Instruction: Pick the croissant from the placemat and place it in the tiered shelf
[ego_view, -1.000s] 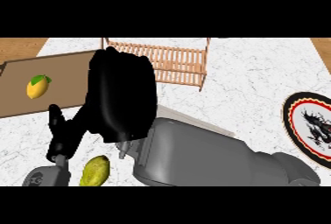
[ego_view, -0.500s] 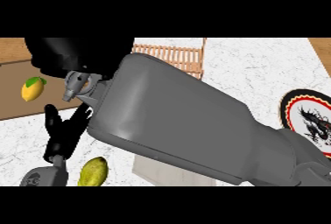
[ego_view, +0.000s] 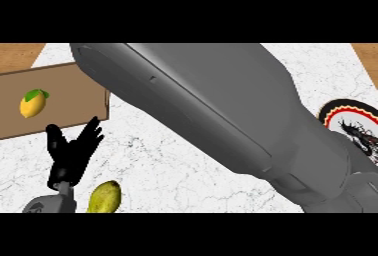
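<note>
Head view: a broad grey forearm (ego_view: 221, 115) fills the middle of the frame, running from the lower right corner up to the top left, and it covers most of the white marbled counter (ego_view: 170, 165). The right hand at its far end lies beyond the top edge, so whether its fingers are spread or closed cannot be told. The croissant and the tiered shelf do not show; the arm hides the shelf, but whether it also hides the croissant or the croissant lies out of frame cannot be told.

Open counter remains in the lower middle, between the forearm and the left hand (ego_view: 70, 152). That hand stands at the lower left with its fingers straight, spread and pointing up, touching and holding nothing. Just right of its wrist, at the bottom edge, lies a yellow-green mango (ego_view: 105, 197), apart from the fingers.

At the left edge a brown board (ego_view: 70, 107) lies on the counter, with a yellow fruit with a green leaf (ego_view: 32, 103) on it, well apart from the hand. At the right edge, part of a round patterned placemat (ego_view: 353, 122) shows past the forearm.
</note>
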